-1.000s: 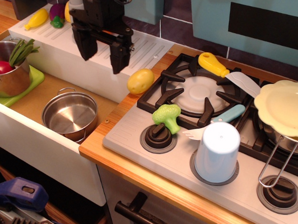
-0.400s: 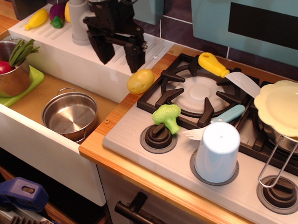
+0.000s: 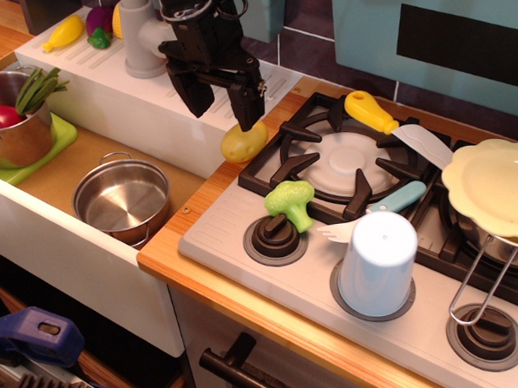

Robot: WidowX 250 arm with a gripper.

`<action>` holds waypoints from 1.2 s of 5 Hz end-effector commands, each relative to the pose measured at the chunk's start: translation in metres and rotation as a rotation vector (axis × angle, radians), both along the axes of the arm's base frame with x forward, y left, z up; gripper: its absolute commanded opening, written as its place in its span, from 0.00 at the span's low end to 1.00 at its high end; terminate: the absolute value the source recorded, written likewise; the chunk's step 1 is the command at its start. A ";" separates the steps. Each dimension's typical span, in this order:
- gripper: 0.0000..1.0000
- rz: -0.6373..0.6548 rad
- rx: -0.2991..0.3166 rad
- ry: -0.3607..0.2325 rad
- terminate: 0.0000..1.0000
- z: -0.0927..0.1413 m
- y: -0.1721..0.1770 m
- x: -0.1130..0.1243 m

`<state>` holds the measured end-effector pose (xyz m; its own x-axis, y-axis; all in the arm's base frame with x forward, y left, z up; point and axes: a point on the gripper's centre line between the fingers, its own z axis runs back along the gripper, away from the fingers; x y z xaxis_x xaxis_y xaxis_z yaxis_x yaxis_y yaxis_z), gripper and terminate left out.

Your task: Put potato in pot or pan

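Note:
The potato (image 3: pixel 243 143) is a glossy yellow oval lying on the wooden counter between the sink wall and the stove's left burner. My gripper (image 3: pixel 223 107) is open, black fingers pointing down, just above and behind the potato; its right finger overlaps the potato's top. An empty steel pot (image 3: pixel 120 201) sits in the sink at lower left. A second steel pot (image 3: pixel 11 133) at far left holds green beans and a red item.
Green toy broccoli (image 3: pixel 290 201) sits on the stove front left. A yellow-handled toy knife (image 3: pixel 393 126), a teal fork (image 3: pixel 373 210), an upturned white cup (image 3: pixel 377 264) and a pan under a yellow plate (image 3: pixel 493 182) occupy the stove. A grey faucet (image 3: pixel 138 35) stands behind the gripper.
The gripper has moved right and down from above the drainboard to just over the potato, staying open. Nothing else moved.

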<state>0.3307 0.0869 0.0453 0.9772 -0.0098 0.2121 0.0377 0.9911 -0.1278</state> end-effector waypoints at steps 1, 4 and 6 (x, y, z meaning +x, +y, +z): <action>1.00 -0.007 -0.007 -0.057 0.00 -0.002 -0.002 0.016; 1.00 0.017 -0.070 -0.049 0.00 -0.025 -0.008 0.005; 0.00 0.045 -0.060 -0.030 0.00 -0.025 -0.009 0.001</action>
<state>0.3209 0.0818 0.0080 0.9871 0.0393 0.1551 -0.0128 0.9857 -0.1680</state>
